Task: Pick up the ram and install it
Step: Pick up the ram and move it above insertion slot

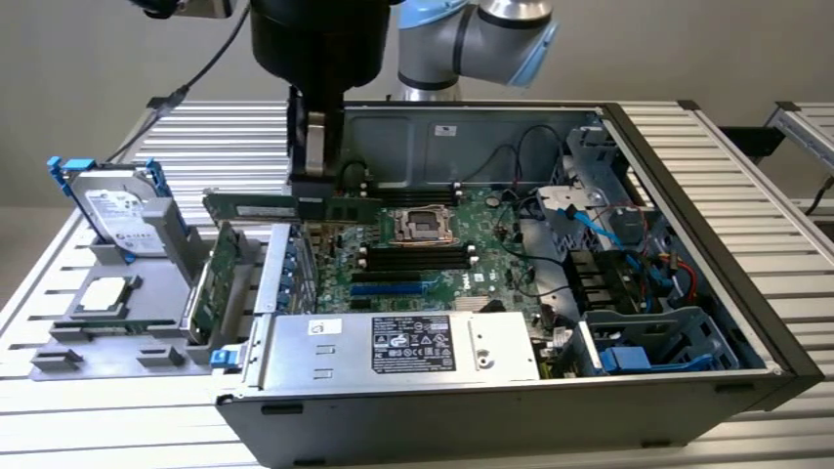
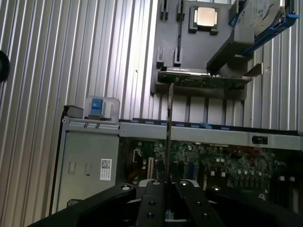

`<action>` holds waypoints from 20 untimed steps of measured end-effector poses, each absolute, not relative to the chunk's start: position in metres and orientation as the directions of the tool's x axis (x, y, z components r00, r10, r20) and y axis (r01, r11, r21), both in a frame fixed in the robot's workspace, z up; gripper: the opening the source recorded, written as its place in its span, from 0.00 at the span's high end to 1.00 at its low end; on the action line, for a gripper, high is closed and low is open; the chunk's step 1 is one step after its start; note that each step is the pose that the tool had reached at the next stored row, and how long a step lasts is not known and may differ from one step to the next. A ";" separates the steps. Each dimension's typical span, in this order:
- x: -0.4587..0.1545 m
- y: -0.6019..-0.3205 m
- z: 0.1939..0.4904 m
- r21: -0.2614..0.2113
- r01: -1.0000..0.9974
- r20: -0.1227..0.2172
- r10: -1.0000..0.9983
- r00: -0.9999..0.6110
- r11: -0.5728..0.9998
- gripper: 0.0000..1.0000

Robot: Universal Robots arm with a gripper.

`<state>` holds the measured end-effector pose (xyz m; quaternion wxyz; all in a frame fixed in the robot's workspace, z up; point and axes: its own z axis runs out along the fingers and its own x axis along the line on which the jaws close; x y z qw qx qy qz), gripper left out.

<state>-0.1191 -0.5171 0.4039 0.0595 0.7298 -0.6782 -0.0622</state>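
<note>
The ram (image 1: 261,207) is a long narrow green stick held level in the air over the open computer case's side wall, on the exterior view's left. My gripper (image 1: 312,186) comes straight down from above and is shut on the stick near its middle. In the wrist view the ram (image 2: 169,123) appears edge-on as a thin dark line running out from between my fingers (image 2: 151,201). The black memory slots (image 1: 417,256) lie on the green motherboard (image 1: 495,244), lower and toward the exterior view's right of the stick, beside the processor socket (image 1: 424,223).
A grey fixture (image 1: 92,337) beside the case holds a hard drive in a blue caddy (image 1: 117,210), a processor chip (image 1: 107,293) and an upright green expansion card (image 1: 209,283). The power supply (image 1: 404,347) fills the case front. Blue cables (image 1: 587,220) and drive cages (image 1: 651,342) crowd the right.
</note>
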 end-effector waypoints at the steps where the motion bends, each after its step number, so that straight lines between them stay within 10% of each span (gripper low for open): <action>1: -0.114 -0.516 0.403 0.171 -0.983 -0.010 -0.997 0.072 -0.073 0.86; 20: -0.058 -0.459 0.385 0.168 -0.983 -0.009 -0.997 0.072 -0.073 0.86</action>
